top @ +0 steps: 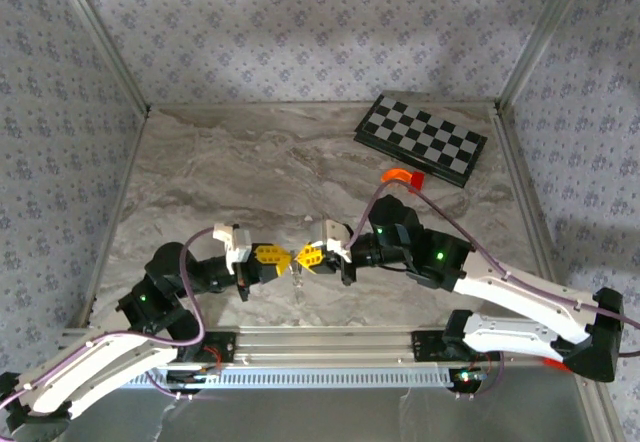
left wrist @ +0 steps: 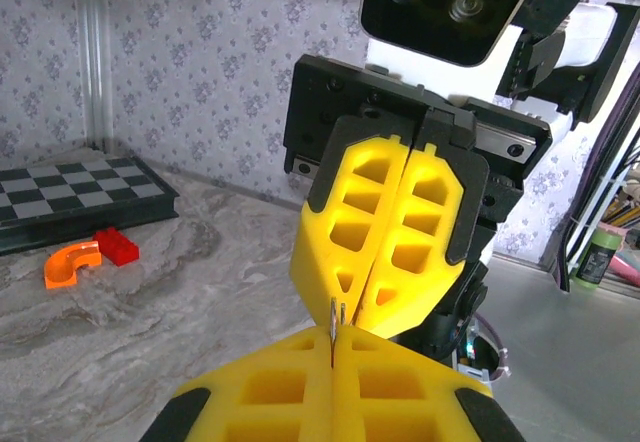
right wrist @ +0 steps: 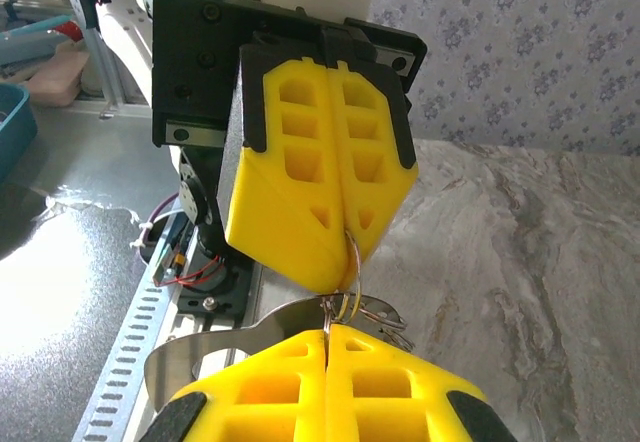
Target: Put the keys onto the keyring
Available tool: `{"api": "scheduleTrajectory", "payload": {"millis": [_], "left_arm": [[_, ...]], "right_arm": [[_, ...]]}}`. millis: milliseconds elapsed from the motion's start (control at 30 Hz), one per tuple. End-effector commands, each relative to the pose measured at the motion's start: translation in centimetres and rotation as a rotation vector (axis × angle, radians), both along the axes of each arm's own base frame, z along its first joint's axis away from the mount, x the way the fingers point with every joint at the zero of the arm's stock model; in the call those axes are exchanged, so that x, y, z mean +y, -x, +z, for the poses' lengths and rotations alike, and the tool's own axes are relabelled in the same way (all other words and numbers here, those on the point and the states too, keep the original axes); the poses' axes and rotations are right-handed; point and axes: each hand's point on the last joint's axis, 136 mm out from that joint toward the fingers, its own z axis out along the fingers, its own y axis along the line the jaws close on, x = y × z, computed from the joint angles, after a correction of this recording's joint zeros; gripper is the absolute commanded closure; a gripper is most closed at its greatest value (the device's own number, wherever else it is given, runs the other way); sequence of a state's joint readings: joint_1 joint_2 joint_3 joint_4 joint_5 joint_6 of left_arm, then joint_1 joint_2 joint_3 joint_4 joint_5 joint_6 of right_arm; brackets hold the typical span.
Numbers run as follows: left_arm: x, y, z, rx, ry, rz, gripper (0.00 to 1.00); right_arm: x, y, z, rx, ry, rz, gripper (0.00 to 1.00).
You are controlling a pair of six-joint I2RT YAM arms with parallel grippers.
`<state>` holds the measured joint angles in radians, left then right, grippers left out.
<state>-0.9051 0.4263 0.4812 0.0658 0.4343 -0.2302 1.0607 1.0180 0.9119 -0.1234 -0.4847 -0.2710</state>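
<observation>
My two yellow-fingered grippers meet tip to tip well above the table's front middle. The left gripper (top: 287, 259) (left wrist: 333, 347) (right wrist: 345, 237) is shut on the thin wire keyring (right wrist: 354, 262), whose loop sticks out of its tips. The right gripper (top: 303, 257) (right wrist: 327, 334) (left wrist: 375, 307) is shut on a thin metal edge right at that loop; it looks like the head end of a flat silver key (right wrist: 240, 347), whose blade runs off to the left under the fingers. More small rings (right wrist: 385, 314) bunch at the same spot. Two metal edges (left wrist: 335, 314) show between the tips.
A folded chessboard (top: 421, 138) (left wrist: 80, 197) lies at the back right. In front of it lie an orange curved piece (top: 402, 176) (left wrist: 70, 265) and a red brick (left wrist: 116, 246). The aluminium rail (top: 320, 347) with both arm bases runs along the near edge, patterned walls on three sides.
</observation>
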Motion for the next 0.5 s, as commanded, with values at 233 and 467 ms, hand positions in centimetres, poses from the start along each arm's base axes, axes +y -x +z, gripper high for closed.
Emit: {"api": "scheduleTrajectory", "payload": {"millis": [233, 467], "left_arm": [[1.0, 1.1, 4.0, -0.128, 0.137, -0.015, 1.0], [0.3, 1.7, 4.0, -0.149, 0.125, -0.067, 1.0]], "right_arm": [[-1.7, -0.4, 3.3, 0.082, -0.153, -0.06, 0.65], [-2.3, -1.7, 6.0, 0.106, -0.259, -0.07, 0.66]]}}
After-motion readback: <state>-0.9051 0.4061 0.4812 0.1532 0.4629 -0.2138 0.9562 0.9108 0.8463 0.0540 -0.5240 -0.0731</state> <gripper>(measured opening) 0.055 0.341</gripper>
